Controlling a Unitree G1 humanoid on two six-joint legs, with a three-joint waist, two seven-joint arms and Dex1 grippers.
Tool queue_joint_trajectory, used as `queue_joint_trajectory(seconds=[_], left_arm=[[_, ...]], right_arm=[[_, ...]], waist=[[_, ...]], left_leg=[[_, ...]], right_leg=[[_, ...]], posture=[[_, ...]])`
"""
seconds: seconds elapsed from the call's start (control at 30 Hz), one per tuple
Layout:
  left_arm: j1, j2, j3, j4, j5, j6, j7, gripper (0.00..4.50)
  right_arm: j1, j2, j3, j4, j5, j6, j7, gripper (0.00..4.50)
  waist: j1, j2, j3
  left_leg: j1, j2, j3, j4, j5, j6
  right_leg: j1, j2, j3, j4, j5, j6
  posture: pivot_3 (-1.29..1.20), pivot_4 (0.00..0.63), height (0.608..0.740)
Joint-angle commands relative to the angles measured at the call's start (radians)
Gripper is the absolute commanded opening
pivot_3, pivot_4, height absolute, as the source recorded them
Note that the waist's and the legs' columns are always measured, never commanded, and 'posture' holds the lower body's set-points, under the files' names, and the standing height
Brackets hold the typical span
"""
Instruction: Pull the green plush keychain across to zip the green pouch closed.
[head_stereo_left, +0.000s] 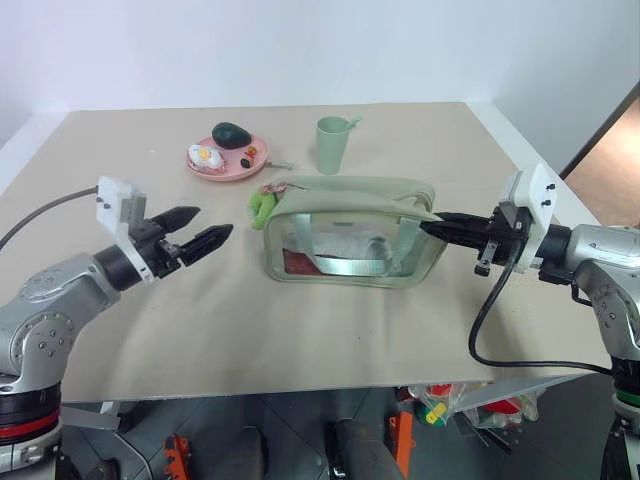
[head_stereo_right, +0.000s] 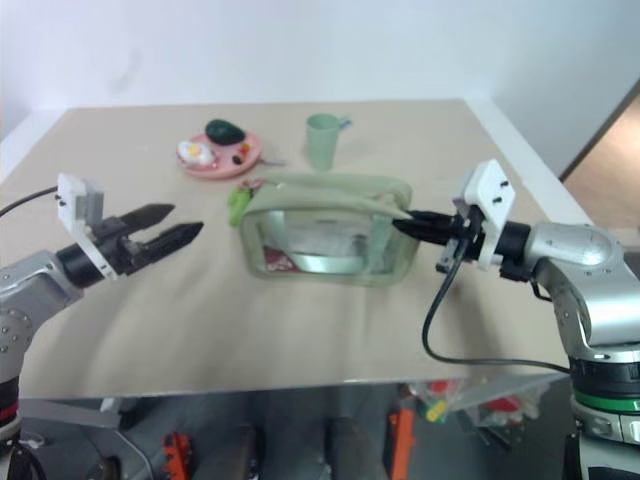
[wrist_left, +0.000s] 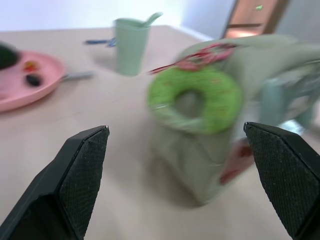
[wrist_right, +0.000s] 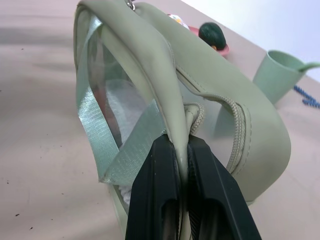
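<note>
Clenched on the boxy sage-green pouch's end, right pincer; left pincer gapes released near fuzzy lime keychain.

blurred green plush keychain and green pouch, the pouch's far end cut off

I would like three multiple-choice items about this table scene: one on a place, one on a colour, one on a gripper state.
1. The green plush keychain hangs at the green pouch's end nearer the:
A. left gripper
B. right gripper
C. table's front edge

2. The plate under the avocado is:
A. blue
B. pink
C. white

3. The right gripper is:
A. wide open
B. shut on the cup
C. shut on the pouch

Answers:
1 A, the ring faces the left gripper.
2 B, its rim is pink.
3 C, its fingers pinch the pouch's end fabric.
</note>
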Motion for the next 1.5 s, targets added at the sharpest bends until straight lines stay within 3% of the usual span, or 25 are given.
queue_joint_trajectory(seconds=[0.03, 0.23, 0.47, 0.8, 0.9, 1.27, 1.5], left_arm=[[0.0, 0.015, 0.019, -0.002, -0.006, -0.014, -0.036, 4.5], [-0.113, -0.089, 0.032, 0.18, -0.059, 0.045, 0.053, 4.5], [-0.23, -0.233, 0.113, 0.346, -0.231, 0.173, 0.191, 4.5], [-0.292, -0.31, 0.05, 0.424, -0.201, 0.179, 0.193, 4.5], [-0.317, -0.321, 0.042, 0.457, -0.175, 0.158, 0.175, 3.73], [-0.36, -0.307, 0.095, 0.438, -0.224, 0.192, 0.142, 0.01], [-0.524, -0.239, 0.108, 0.324, -0.377, 0.296, 0.157, 0.01]], right_arm=[[-0.03, 0.003, 0.007, -0.015, -0.005, -0.054, 0.024, 0.02], [-0.05, 0.017, 0.049, 0.019, -0.051, -0.108, 0.035, 0.02], [-0.055, 0.018, 0.054, 0.022, -0.063, -0.121, 0.04, 0.02], [-0.059, 0.016, 0.054, 0.026, -0.074, -0.123, 0.038, 0.02], [-0.062, 0.015, 0.055, 0.028, -0.078, -0.122, 0.038, 0.0], [-0.059, 0.009, 0.049, 0.029, -0.09, -0.125, 0.04, 0.0], [-0.057, 0.002, 0.04, 0.029, -0.093, -0.125, 0.042, 0.0]], waist=[[0.0, 0.0, 0.0], [-0.001, 0.0, 0.0], [-0.012, -0.001, 0.0], [-0.011, -0.001, 0.0], [-0.012, -0.001, 0.0], [-0.012, -0.001, 0.0], [-0.012, -0.004, 0.002]], left_leg=[[0.0, 0.0, 0.0, 0.0, 0.0, 0.0], [0.002, 0.002, 0.0, 0.0, 0.0, 0.0], [0.002, 0.004, 0.002, 0.001, 0.001, 0.0], [0.002, 0.004, 0.002, 0.001, 0.001, 0.0], [0.003, 0.003, 0.004, 0.001, 0.001, -0.001], [0.003, 0.003, 0.008, 0.001, 0.001, -0.001], [0.002, 0.003, 0.01, 0.002, 0.001, -0.001]], right_leg=[[0.0, 0.0, 0.0, 0.0, 0.0, 0.0], [0.0, 0.002, 0.0, 0.0, 0.002, -0.003], [0.0, 0.005, 0.002, 0.0, 0.005, -0.002], [0.0, 0.005, 0.003, 0.0, 0.005, -0.001], [0.0, 0.005, 0.005, 0.0, 0.006, -0.001], [0.0, 0.005, 0.009, 0.0, 0.006, 0.0], [-0.001, 0.005, 0.011, 0.0, 0.007, 0.002]], posture=[[0.0, 0.15, 0.74], [0.0, 0.15, 0.74], [0.0, 0.15, 0.74], [0.0, 0.15, 0.74], [0.0, 0.15, 0.74], [0.0, 0.15, 0.74], [0.0, 0.15, 0.74]])
